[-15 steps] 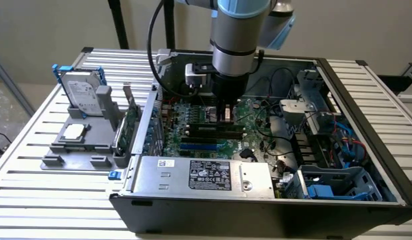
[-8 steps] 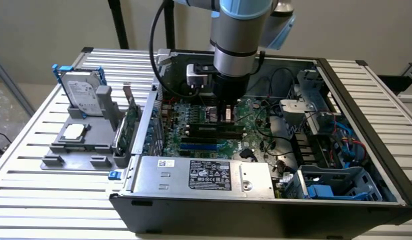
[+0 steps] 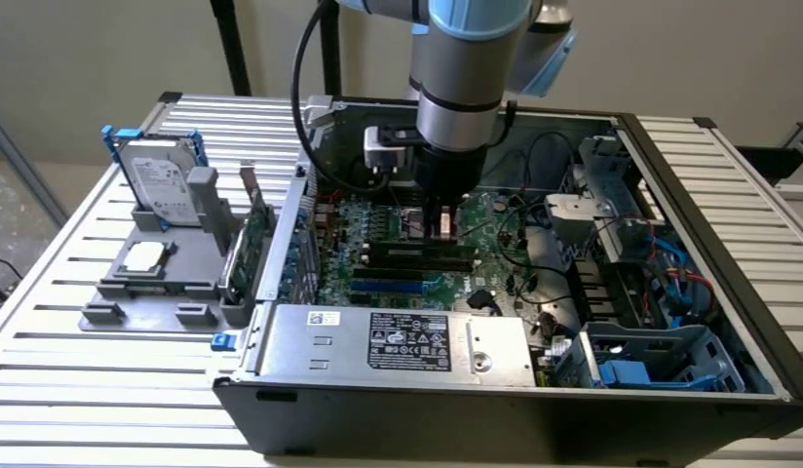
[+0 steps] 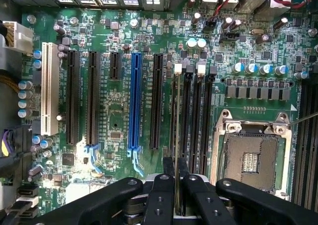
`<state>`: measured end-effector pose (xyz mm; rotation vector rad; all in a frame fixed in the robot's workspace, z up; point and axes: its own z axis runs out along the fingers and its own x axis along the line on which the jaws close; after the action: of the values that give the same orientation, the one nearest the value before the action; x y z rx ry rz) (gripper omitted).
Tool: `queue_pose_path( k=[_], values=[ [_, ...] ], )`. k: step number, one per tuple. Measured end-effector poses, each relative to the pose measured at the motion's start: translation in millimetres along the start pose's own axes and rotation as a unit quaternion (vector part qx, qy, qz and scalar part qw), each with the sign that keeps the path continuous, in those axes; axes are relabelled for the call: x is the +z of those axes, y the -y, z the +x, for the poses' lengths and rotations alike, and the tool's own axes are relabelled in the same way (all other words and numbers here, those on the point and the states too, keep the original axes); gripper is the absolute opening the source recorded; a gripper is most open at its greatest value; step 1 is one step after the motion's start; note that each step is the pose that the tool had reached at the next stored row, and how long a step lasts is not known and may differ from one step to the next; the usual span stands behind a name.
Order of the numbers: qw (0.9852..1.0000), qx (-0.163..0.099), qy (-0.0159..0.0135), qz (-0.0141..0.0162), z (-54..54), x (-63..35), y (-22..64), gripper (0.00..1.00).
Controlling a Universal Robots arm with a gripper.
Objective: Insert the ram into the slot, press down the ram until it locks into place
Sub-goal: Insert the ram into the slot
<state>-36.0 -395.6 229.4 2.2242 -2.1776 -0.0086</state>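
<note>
At the slot (image 4: 174,111), the fingers (image 4: 169,183) clamp the ram (image 4: 177,135).

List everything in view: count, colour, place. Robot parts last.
ram: 1, greenish, edge-on in the hand, over the memory slots
memory slots: about 8, black, on both sides of the socket
socket: 1, silver, on the board
card slots: 4 black, 1 blue, 1 white, on the board
board: 1, green, in the case
case: 1, black, open, on the table
power supply: 1, silver, front of the case
fixture: 1, grey, on the exterior view's left
hard drive: 1, silver, in the fixture
card: 1, green, upright in the fixture
table: 1, slatted metal
arm: 1, grey and blue, above the board
hand: 1, black, shut on the ram
</note>
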Motion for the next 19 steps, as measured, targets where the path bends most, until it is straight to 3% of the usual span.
queue_pose_path(
  k=[19],
  values=[
    [1.0000,0.005,-0.0003,-0.0001,-1.1,5.4,-1.0,0.14]
  ],
)
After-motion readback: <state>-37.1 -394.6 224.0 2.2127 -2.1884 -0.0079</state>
